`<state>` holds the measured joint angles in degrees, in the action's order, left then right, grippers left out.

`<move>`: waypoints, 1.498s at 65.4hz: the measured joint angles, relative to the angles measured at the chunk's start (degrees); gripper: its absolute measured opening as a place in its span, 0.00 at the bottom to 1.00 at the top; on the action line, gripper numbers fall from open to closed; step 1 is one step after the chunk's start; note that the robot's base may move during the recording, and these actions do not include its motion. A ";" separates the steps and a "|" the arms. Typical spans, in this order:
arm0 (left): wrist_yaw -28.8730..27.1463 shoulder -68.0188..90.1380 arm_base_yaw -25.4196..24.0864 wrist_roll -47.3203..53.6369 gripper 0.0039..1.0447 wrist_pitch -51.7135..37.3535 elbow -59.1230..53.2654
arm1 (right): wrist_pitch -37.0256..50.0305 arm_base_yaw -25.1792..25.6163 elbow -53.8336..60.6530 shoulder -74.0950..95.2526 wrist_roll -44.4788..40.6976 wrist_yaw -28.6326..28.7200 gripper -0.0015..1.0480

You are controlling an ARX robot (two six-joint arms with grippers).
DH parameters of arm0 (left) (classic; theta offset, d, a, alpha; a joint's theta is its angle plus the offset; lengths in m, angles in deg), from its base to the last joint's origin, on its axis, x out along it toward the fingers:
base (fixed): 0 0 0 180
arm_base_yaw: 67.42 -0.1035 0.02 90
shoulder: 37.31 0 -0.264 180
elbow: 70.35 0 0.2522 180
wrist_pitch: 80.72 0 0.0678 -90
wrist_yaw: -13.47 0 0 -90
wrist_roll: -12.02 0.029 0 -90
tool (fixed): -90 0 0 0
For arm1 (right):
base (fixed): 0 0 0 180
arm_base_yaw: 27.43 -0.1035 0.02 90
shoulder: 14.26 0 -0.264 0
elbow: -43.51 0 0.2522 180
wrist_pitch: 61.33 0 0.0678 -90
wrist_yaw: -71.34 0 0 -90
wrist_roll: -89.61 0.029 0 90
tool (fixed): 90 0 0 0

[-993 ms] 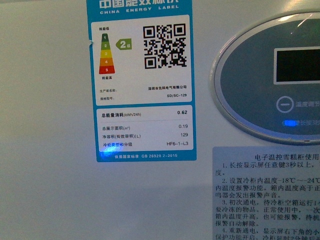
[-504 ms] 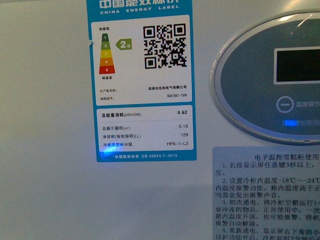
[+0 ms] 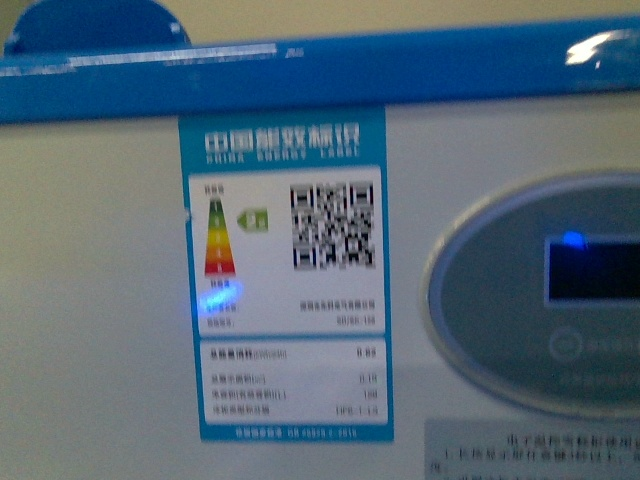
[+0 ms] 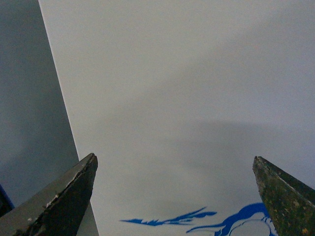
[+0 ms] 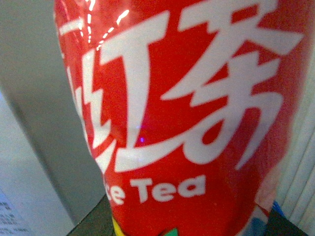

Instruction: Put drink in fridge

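Drink (image 5: 182, 98) label read "ce Tea" under white characters, pinched in right gripper (image 5: 189, 223) jaws, left gripper (image 4: 174, 164) jaws spread facing fridge (image 3: 100, 300), blurred energy sticker (image 3: 283, 275) below fridge's blue rim (image 3: 400, 70)

Left gripper (image 4: 173, 158) has its jaws spread far apart; right gripper (image 5: 192, 221) clamps the drink (image 5: 187, 98), its jaws barely visible

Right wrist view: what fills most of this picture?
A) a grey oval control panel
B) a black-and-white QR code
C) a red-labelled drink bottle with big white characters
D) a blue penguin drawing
C: the red-labelled drink bottle, with big white characters and the word "Tea" on its label, takes up nearly the whole frame.
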<state>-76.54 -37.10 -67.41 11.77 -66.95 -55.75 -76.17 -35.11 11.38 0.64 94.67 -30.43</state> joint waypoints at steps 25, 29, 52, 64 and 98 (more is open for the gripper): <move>0.00 0.00 0.00 0.00 0.92 0.00 0.00 | 0.00 0.00 0.00 0.00 -0.13 0.00 0.36; -0.02 0.00 0.00 0.00 0.92 0.00 0.00 | 0.00 0.00 0.00 0.00 -0.13 -0.02 0.36; 0.00 0.00 0.00 0.00 0.92 0.00 0.00 | 0.00 0.00 0.00 0.00 -0.13 -0.02 0.36; 0.00 0.00 0.00 0.00 0.92 0.00 0.00 | 0.00 0.00 0.00 0.00 -0.15 -0.02 0.36; 23.67 44.68 -5.64 8.94 0.92 -20.98 16.00 | 0.00 -0.07 -0.02 0.00 -0.15 -0.07 0.36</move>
<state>-52.87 7.57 -73.05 20.71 -87.93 -39.75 -76.17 -35.18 11.36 0.64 94.51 -30.50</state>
